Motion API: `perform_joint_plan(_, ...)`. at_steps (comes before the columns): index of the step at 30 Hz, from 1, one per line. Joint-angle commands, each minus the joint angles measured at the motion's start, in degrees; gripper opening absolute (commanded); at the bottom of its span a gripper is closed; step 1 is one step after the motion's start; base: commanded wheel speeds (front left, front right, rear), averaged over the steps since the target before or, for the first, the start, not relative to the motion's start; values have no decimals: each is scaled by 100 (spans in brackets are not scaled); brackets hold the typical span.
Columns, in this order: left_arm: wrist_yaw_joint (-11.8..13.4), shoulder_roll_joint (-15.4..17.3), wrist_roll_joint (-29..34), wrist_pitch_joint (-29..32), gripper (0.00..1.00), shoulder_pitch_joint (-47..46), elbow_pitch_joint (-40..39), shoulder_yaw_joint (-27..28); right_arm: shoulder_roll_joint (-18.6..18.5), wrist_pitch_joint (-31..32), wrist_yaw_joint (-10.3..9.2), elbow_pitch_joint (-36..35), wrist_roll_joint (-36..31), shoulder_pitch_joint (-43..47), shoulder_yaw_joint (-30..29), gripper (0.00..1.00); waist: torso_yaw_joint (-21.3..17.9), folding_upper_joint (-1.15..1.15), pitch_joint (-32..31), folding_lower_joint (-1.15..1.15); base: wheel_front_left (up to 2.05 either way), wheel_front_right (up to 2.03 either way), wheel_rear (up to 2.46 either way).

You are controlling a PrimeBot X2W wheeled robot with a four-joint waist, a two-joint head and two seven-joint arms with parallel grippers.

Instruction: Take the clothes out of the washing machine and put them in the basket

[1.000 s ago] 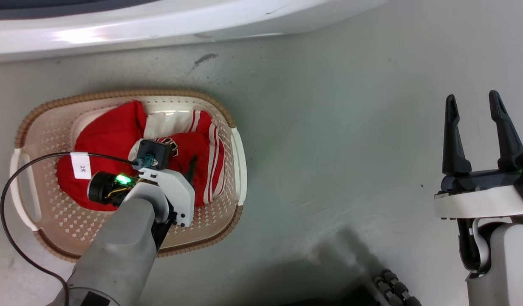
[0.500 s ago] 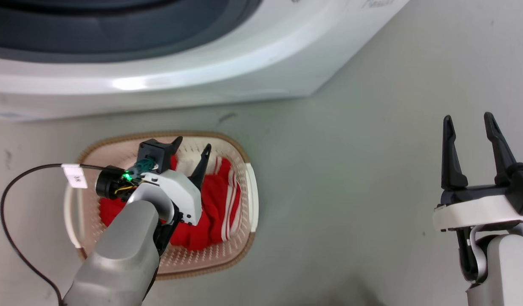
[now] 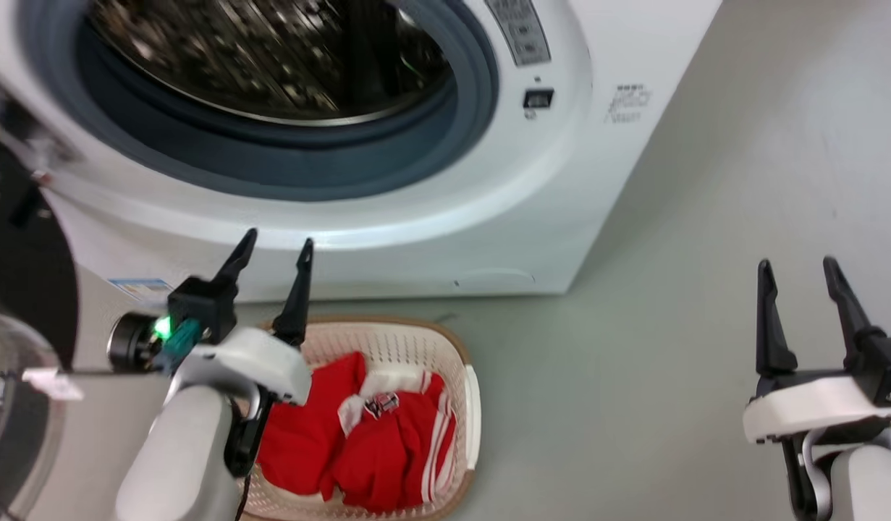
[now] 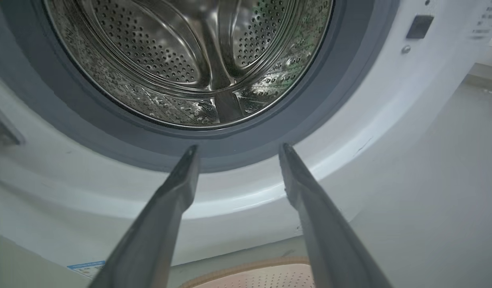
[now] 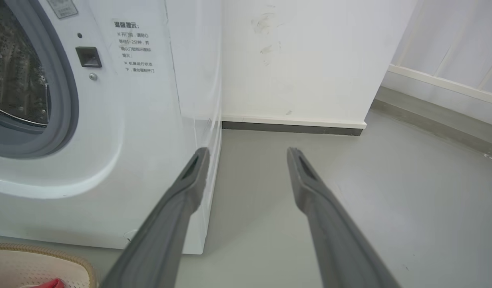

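Grey floor (image 3: 669, 325), washing machine (image 3: 488, 217) gaping; red clothes (image 3: 373, 449) lie in the basket (image 3: 470, 405) below. Left gripper (image 3: 279, 237) hangs spread and empty facing the drum (image 4: 190, 60), right gripper (image 3: 796, 262) likewise; scan deep before reaching in.

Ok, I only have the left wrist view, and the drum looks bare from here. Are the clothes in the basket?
Observer: Yes, the head view shows the red clothes lying inside the basket.
Operator: Where is the right gripper?
Observer: The right gripper is off to the robot's right over the floor, fingers apart, holding nothing.
Operator: And the door?
Observer: The door stands open at the head view's left edge.
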Motion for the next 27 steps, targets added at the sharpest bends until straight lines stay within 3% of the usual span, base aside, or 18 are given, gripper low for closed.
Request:
perform_joint_plan(1,83,-32,140,-15,100,375,-366,237,-3,-11,-4,35,4,169,-4,100,270,0,-529,1,0,0,0)
perform_joint_plan(8,218,-202,466,-15,100,1285,-1217,751,-2,-11,-4,33,82,469,3,100,354,0,-961,1,0,0,0)
perform_joint_plan(16,320,-647,761,-16,100,2406,-1992,1247,-2,-11,-4,54,160,981,111,100,329,0,-1477,1,0,0,0)
perform_joint_plan(27,312,-1011,1110,-16,100,3142,-2272,1548,-2,-11,-4,-1,322,1354,264,100,185,0,-1804,1,0,0,0)
